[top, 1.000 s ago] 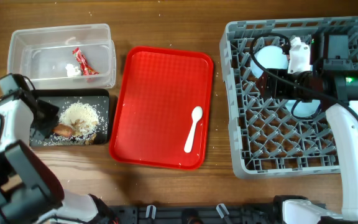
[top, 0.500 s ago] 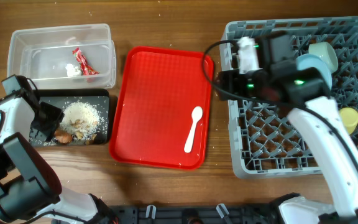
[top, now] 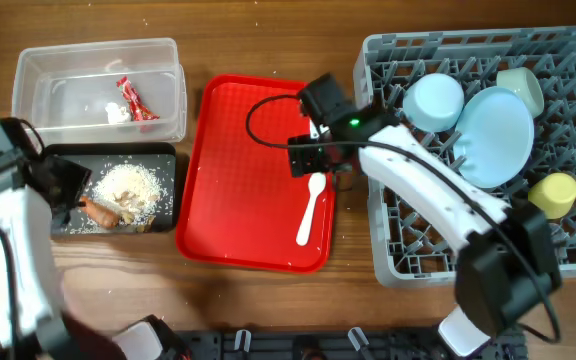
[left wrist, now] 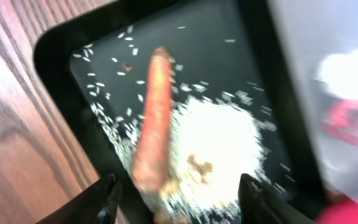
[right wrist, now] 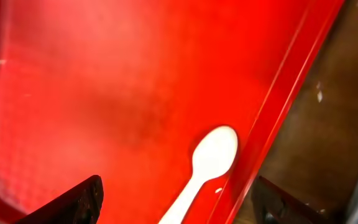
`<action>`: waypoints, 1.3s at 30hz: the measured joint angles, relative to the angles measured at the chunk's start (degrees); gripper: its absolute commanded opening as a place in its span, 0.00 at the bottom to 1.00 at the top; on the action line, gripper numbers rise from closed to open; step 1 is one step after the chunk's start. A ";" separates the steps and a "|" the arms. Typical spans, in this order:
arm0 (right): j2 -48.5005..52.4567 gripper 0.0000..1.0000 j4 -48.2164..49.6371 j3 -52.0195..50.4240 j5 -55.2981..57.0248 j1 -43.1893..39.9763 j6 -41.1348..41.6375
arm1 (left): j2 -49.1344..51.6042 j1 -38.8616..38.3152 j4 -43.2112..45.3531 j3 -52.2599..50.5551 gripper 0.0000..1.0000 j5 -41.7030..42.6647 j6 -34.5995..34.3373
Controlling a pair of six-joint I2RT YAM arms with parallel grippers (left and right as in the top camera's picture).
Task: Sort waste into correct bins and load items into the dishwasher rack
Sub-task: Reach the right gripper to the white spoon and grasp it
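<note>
An orange carrot (left wrist: 155, 118) (top: 101, 208) lies in the black tray bin (top: 160, 163) (left wrist: 210, 37) beside a heap of rice scraps (top: 130, 184) (left wrist: 219, 143). My left gripper (left wrist: 179, 205) (top: 73, 192) hangs open just above the carrot's near end, blurred. A red wrapper (top: 130, 97) lies in the clear tub bin (top: 73, 95). The white spoon (top: 311, 207) (right wrist: 209, 158) rests on the red serving tray (top: 248, 130). My right gripper (right wrist: 179, 205) (top: 318, 167) hovers open over the spoon's bowl. The grey rack (top: 438, 230) holds a blue plate (top: 498, 135), two bowls (top: 436, 100) (top: 521, 88) and a yellow cup (top: 553, 193).
The red tray's raised right rim (right wrist: 303, 81) runs close beside the spoon, with bare wood (right wrist: 347, 124) between it and the rack. The clear tub stands right behind the black tray. Scattered rice grains (left wrist: 114, 68) lie around the carrot.
My left gripper opened and rose above the carrot in the black tray. My right arm swung left out of the rack to above the spoon on the red tray.
</note>
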 measured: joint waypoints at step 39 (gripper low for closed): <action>13.68 0.41 -2.21 0.46 6.45 1.57 14.51 | -9.18 -16.83 -7.41 0.02 0.69 2.75 2.12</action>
